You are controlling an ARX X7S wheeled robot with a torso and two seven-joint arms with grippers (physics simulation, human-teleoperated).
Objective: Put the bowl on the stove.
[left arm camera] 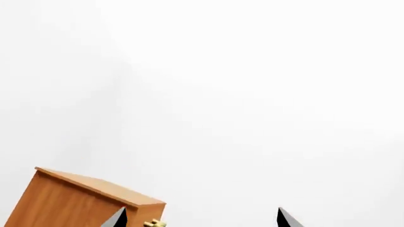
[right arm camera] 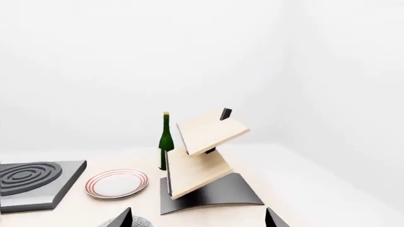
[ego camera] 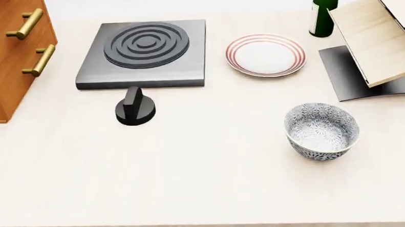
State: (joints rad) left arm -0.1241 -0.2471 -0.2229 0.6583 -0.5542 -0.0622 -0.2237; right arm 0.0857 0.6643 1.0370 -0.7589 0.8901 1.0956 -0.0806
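counter point(ego camera: 192, 186) bowl point(ego camera: 322, 131) whole only overhead; stove point(ego camera: 143, 54) apart

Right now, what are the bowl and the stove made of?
The bowl looks like glazed ceramic: white, smooth, with a fine grey-black flower pattern inside and out. The stove looks like matte dark-grey metal, a flat slab with raised rings. These are renders, so that's a guess.

On the desk point(ego camera: 192, 186) I see a red-ringed plate point(ego camera: 265, 55), black knob point(ego camera: 134, 107), green bottle point(ego camera: 323, 10), tilted wooden rack point(ego camera: 377, 39), and wooden drawer cabinet point(ego camera: 9, 55).
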